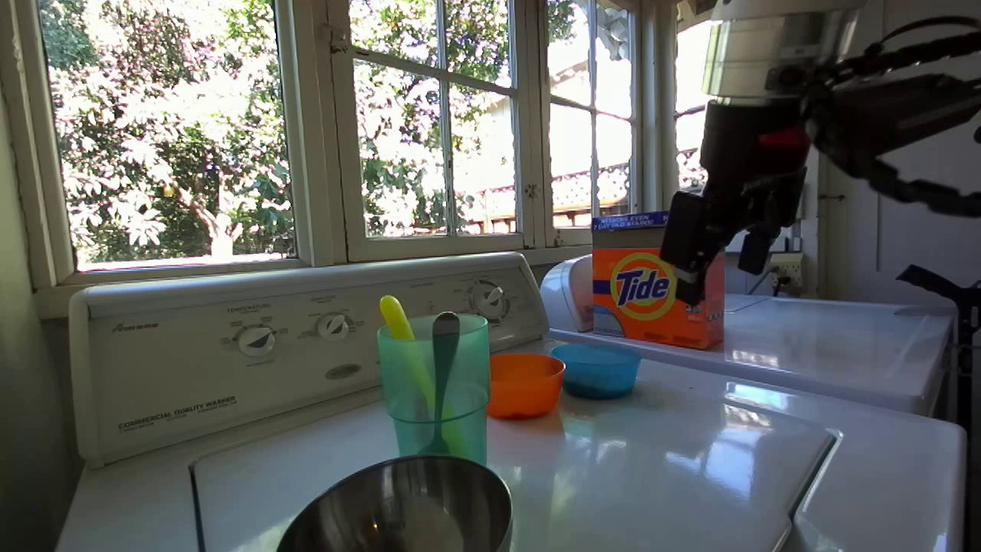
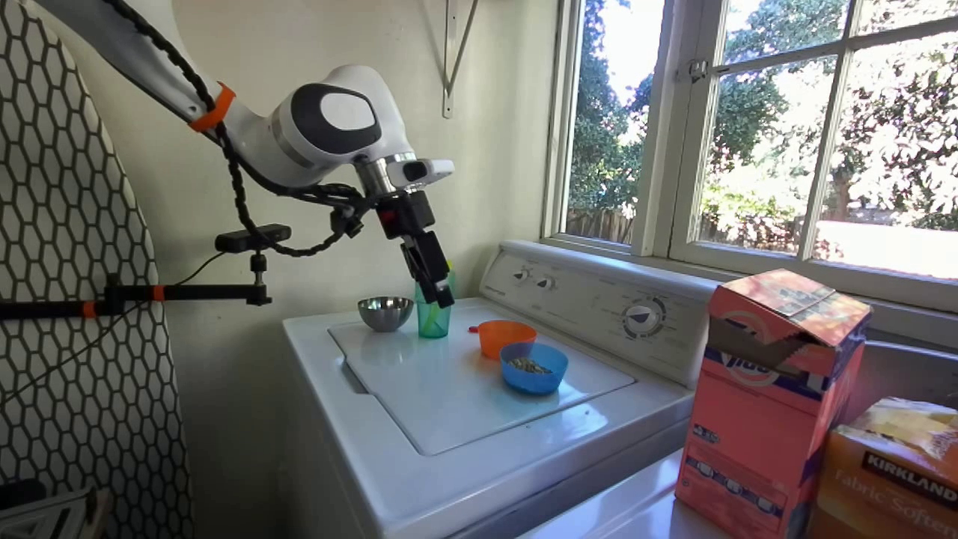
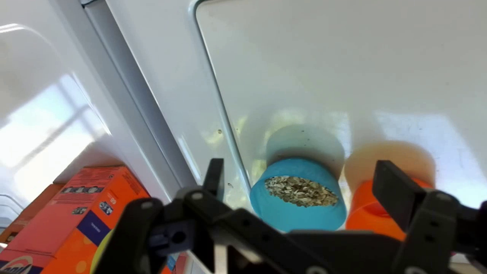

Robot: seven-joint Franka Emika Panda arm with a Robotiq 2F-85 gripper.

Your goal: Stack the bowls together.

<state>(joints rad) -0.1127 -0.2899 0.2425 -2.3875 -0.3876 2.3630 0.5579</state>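
Observation:
A blue bowl with dry flakes in it stands on the white washer lid; it also shows in an exterior view and in the wrist view. An orange bowl stands close beside it, not nested, also seen in an exterior view and the wrist view. A steel bowl stands apart by the cup, also in an exterior view. My gripper is open and empty, raised above the washer. In the wrist view the fingers appear either side of the blue bowl.
A green cup with a yellow and a grey utensil stands between the steel and orange bowls. The control panel rises behind. A Tide box and a Kirkland box stand on the neighbouring white machine.

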